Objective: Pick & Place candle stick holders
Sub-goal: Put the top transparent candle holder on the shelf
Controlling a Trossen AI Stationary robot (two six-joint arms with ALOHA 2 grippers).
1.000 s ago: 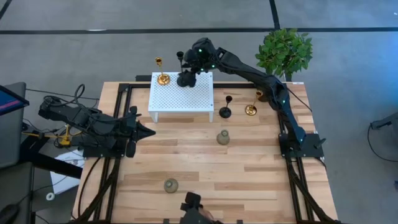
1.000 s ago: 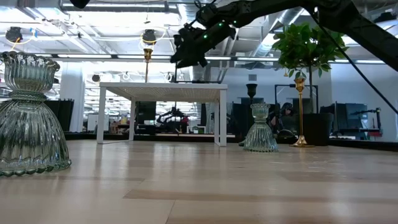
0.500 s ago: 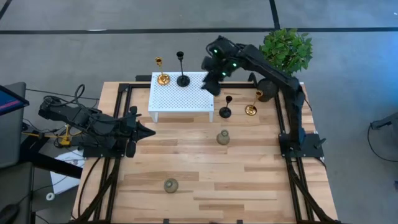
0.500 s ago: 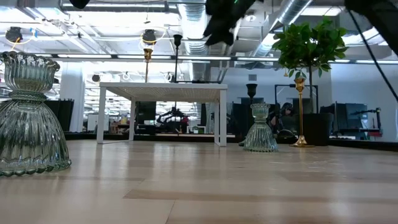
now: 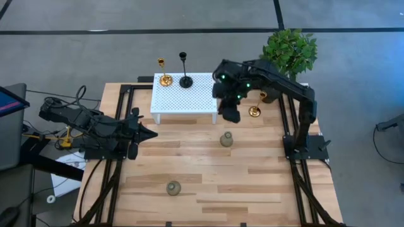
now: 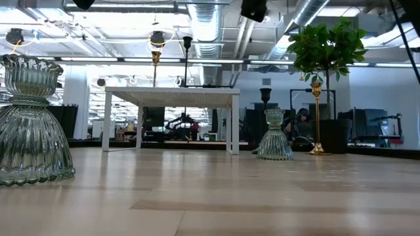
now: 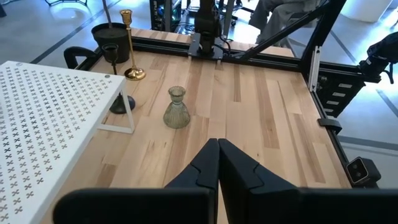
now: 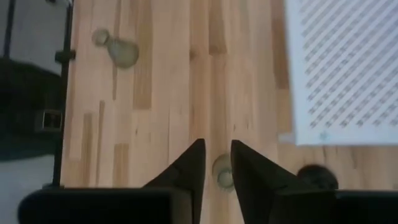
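Observation:
A gold holder (image 5: pixel 165 79) and a black holder (image 5: pixel 185 81) stand on the white perforated stand (image 5: pixel 183 98). A second gold holder (image 5: pixel 254 111) and a second black holder (image 6: pixel 266 98) stand on the table to the right of the stand. My right gripper (image 5: pixel 228 111) hovers over that black holder, closing and empty, and hides it in the high view. Two grey-green holders (image 5: pixel 226 139) (image 5: pixel 173 187) stand on the table. My left gripper (image 5: pixel 150 133) waits shut at the table's left edge.
A potted plant (image 5: pixel 288 52) stands at the far right corner, behind the gold holder. Black frame rails (image 5: pixel 297 183) run along the table's sides. Bare wood lies between the two grey-green holders and along the near edge.
My right gripper has left the black holder standing upright on the white stand. It has gone toward the table's right and near edges, off the stand, and is now over the black holder on the table.

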